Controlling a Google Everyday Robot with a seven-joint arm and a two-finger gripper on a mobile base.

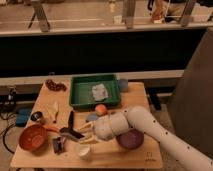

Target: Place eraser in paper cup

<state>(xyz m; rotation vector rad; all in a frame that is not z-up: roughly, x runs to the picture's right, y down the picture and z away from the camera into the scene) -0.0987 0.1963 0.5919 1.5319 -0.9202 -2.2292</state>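
Fingers (86,129) of the gripper (80,134) clamp, apparently, a dark flat eraser (70,132) beside the small white paper cup (86,151); centre it above the rim before releasing.

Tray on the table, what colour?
Green; the tray shows best in the camera view, behind the gripper near the paper cup.

Claw (80,135) closed, just beside paper cup (85,151)
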